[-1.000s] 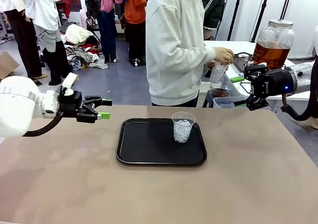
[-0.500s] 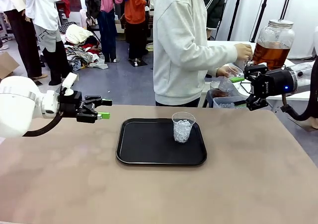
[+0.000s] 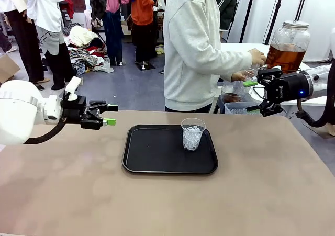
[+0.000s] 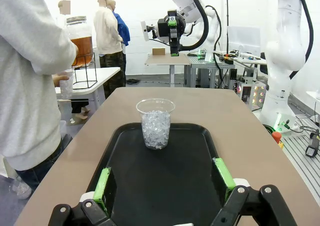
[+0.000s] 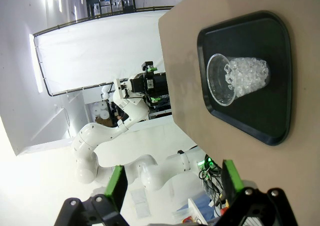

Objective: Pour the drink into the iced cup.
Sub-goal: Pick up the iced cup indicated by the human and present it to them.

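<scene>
Table [image 3: 157,204]: a brown top, nearest the camera, on which a black tray [image 3: 146,152] is laid at the middle.
Iced cup [image 3: 192,134]: a clear plastic cup, stood upright on the far right part of the tray. Ice alone is seen in it, and no brown liquid.
Left pincer [image 3: 111,115]: held above the table, left of the tray and well apart from the cup. Its jaws are spread wide and nothing is held.
Right pincer [image 3: 255,96]: held over the far right corner of the table, turned toward the tray. Its jaws are likewise spread wide and empty.
Person [image 3: 196,47]: stood at the far edge, turned to the white side table [image 4: 100,74]. One hand [image 3: 256,55] is raised to the lower part of the jar, and a small clear cup [image 4: 66,88] is held in the other.
Drink [image 3: 285,58]: amber-brown, kept in a lidded glass jar [image 3: 289,34] on the side table, beyond the right pincer.
Progress: judged to be at an early stage. The ice is set, and some drink seems to be drawn off at the jar. The pouring into the iced cup is not yet done.
</scene>
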`<move>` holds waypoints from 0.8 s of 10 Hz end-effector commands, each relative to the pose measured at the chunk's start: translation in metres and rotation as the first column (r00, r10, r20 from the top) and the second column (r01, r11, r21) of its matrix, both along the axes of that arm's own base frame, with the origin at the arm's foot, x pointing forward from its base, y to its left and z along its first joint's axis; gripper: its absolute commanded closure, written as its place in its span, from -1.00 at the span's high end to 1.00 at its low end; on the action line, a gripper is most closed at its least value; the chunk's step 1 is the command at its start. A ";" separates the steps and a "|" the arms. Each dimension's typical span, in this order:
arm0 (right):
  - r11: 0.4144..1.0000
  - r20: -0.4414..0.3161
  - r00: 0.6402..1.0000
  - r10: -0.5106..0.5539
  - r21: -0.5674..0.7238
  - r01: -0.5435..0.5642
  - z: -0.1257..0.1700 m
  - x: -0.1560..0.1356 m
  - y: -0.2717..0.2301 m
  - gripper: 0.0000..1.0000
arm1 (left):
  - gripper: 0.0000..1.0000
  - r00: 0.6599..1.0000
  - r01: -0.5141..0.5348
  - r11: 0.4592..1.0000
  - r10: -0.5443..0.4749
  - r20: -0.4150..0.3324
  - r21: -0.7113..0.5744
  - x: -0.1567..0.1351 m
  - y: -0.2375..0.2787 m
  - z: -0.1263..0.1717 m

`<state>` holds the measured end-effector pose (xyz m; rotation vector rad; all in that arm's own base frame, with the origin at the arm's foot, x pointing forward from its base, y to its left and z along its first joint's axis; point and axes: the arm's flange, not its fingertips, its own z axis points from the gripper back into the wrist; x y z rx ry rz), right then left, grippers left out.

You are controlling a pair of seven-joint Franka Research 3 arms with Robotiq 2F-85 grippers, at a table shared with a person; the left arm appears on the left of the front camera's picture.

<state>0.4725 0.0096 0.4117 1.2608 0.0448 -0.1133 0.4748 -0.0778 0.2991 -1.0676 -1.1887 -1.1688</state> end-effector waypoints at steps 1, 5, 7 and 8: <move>1.000 0.001 1.000 -0.001 0.002 0.001 0.001 0.000 0.000 1.00 | 1.00 1.000 -0.002 1.000 0.002 -0.002 0.000 0.000 -0.001 0.002; 1.000 0.001 1.000 -0.001 0.002 0.001 0.001 0.000 0.000 1.00 | 1.00 1.000 -0.002 1.000 0.002 -0.002 0.000 0.000 -0.001 0.002; 1.000 0.001 1.000 -0.001 0.002 0.001 0.001 0.000 0.000 1.00 | 1.00 1.000 -0.002 1.000 0.002 -0.002 0.000 0.000 -0.001 0.002; 1.000 0.001 1.000 -0.001 0.002 0.001 0.001 0.000 0.000 1.00 | 1.00 1.000 -0.002 1.000 0.002 -0.002 0.000 0.000 -0.001 0.002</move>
